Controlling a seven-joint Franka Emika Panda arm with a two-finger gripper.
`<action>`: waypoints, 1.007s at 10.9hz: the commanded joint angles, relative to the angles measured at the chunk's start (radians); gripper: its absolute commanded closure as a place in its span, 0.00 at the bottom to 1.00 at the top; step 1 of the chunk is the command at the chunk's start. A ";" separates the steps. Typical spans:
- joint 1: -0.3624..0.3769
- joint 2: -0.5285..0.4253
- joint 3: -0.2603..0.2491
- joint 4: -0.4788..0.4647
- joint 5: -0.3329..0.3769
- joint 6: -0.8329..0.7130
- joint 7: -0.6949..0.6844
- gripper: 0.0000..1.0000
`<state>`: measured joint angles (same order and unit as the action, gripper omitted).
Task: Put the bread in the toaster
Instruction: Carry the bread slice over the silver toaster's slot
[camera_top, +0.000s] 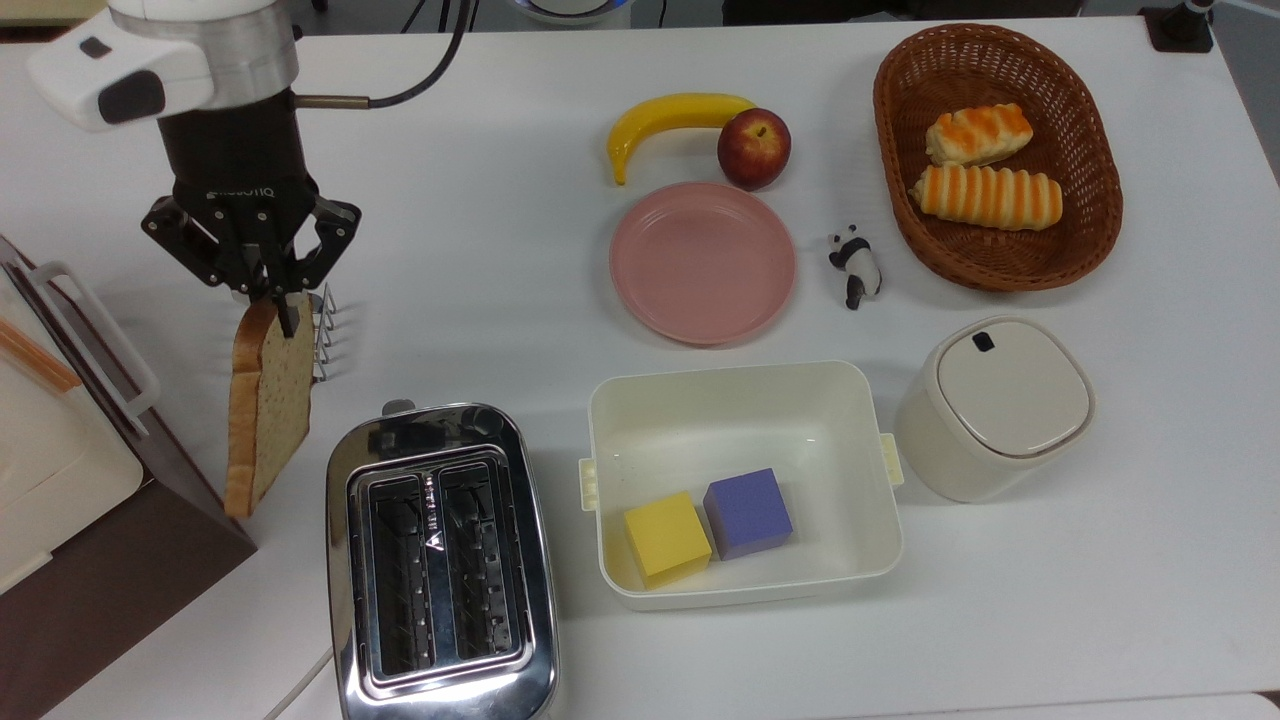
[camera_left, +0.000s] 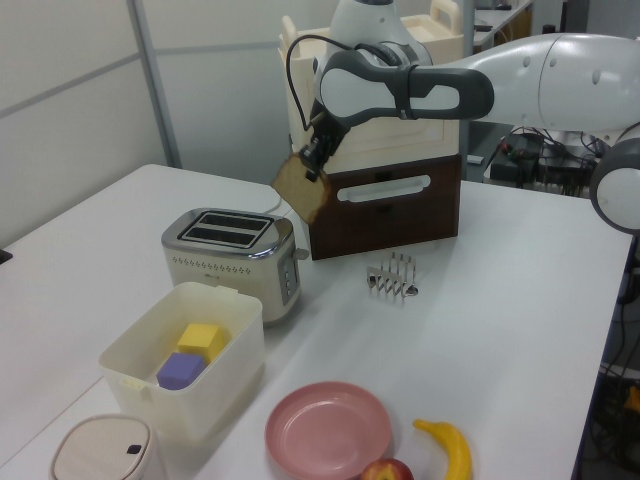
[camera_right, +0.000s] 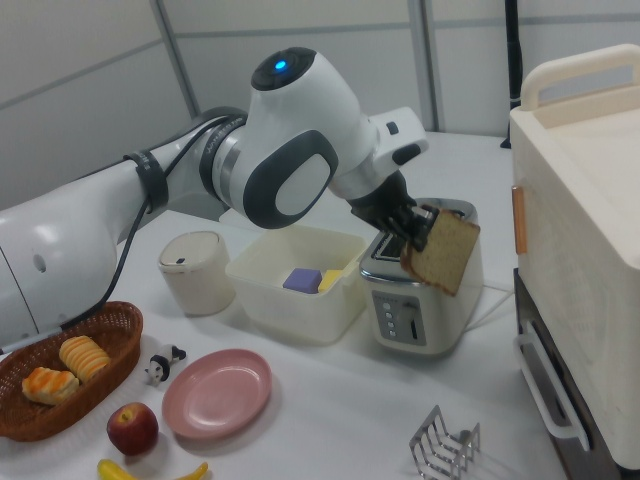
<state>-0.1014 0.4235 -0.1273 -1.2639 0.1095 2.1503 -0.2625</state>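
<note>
The white table (camera_top: 1100, 600) carried everything. The chrome toaster (camera_top: 440, 565) stood below the pincer and to the top view's right of it, both slots bare. The pincer (camera_top: 268, 297) hung in the air, fingers clamped on the top edge of the bread (camera_top: 265, 400), which dangled clear of the table. A small wire toast rack (camera_top: 322, 335) sat well below the pincer and off to the side

The flat slice of speckled tan wholegrain bread with a brown crust (camera_top: 268, 405) hung tilted in the air, clear of the table. The shiny chrome two-slot toaster (camera_top: 440, 565) stood upright on the table, both dark slots empty, just beside the bread in the top view.
</note>
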 joint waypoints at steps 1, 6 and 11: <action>0.006 -0.022 0.035 -0.017 0.103 0.146 0.006 1.00; 0.006 -0.009 0.078 -0.028 0.183 0.209 -0.001 1.00; 0.008 0.014 0.083 -0.057 0.179 0.197 -0.007 1.00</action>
<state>-0.0985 0.4564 -0.0440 -1.2762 0.2715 2.3369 -0.2623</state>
